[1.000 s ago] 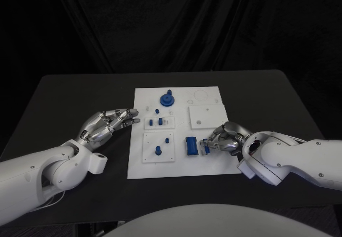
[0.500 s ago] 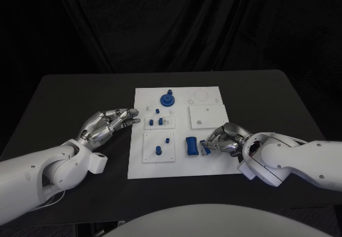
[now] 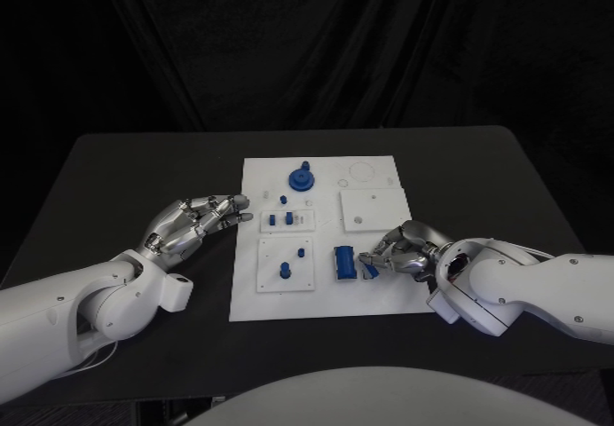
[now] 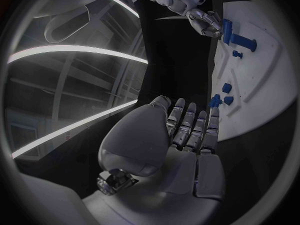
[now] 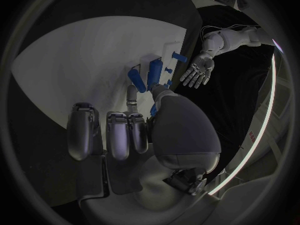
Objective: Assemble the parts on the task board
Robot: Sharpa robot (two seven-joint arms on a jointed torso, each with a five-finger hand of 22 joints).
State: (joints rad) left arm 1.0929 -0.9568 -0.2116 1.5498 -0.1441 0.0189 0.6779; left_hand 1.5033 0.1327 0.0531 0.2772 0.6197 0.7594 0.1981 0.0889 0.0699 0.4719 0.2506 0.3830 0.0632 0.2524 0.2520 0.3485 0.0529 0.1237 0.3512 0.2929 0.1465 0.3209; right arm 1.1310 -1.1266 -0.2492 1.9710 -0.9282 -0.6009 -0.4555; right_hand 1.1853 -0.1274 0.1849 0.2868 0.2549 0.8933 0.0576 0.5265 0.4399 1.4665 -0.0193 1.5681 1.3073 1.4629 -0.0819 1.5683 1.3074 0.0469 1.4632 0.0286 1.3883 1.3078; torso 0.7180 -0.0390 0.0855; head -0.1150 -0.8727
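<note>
Blue part pinched at the task board's near edge, right robot hand at work.

Right robot hand (image 3: 399, 251) hovers above the white task board (image 3: 371, 302), fingers closed on a small blue part (image 3: 371, 266), just beside a larger blue cylinder (image 3: 344, 262) lying on the board. Beyond it sit a white sub-plate with blue pegs (image 3: 286, 264), a further small plate with pegs (image 3: 287, 218), and farthest a round blue knob piece (image 3: 301, 180). Left robot hand (image 3: 192, 224) hovers at the board's left edge over the black worktop (image 3: 128, 177), fingers extended and apart, holding nothing. Judgement: seating the pinched part well calls for keeping it square to its slot, pressing gently, and avoiding a nudge to the neighbouring cylinder.
</note>
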